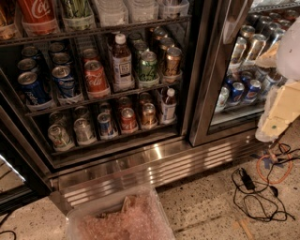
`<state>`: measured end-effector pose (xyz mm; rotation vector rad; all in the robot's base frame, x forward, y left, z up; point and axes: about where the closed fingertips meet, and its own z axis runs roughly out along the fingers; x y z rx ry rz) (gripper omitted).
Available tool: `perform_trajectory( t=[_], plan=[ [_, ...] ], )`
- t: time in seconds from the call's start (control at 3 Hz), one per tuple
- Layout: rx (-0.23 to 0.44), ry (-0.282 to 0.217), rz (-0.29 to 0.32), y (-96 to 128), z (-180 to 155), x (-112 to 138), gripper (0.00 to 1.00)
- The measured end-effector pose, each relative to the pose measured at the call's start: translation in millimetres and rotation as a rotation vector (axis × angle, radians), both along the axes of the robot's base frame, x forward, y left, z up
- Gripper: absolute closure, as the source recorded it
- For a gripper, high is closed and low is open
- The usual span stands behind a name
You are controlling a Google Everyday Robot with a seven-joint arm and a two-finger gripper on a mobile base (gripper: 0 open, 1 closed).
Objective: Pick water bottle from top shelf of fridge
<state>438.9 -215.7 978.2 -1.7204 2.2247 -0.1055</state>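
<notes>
The fridge (204, 98) stands open on the left side, with black wire racks and a ribbed steel base. The top shelf (93, 29) runs along the top edge of the view, and only the lower parts of its items show. Clear ribbed water bottles (112, 12) stand there in clear plastic holders, right of a Coca-Cola bottle (36, 14) and a green bottle (77, 11). My gripper (277, 115), cream and white, hangs at the right edge in front of the closed right glass door. It is far right of and below the water bottles and holds nothing that I can see.
Lower racks hold many cans and a brown-liquid bottle (122, 61) with a white cap. A clear bin of bubble wrap (123, 219) sits on the floor in front. Black cables (257, 193) and an orange cord (274, 169) lie on the floor at right.
</notes>
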Motion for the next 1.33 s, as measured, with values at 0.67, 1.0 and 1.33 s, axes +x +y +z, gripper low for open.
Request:
perform_trajectory(
  t=[0.67, 1.0, 1.33],
  plan=[
    [0.036, -0.041, -0.015, 2.1, 4.6, 7.8, 0.0],
    [0.098, -0.102, -0.044, 7.5, 8.8, 25.4, 0.0],
    [0.157, -0.143, -0.061, 14.6, 8.5, 44.9, 0.0]
  ],
)
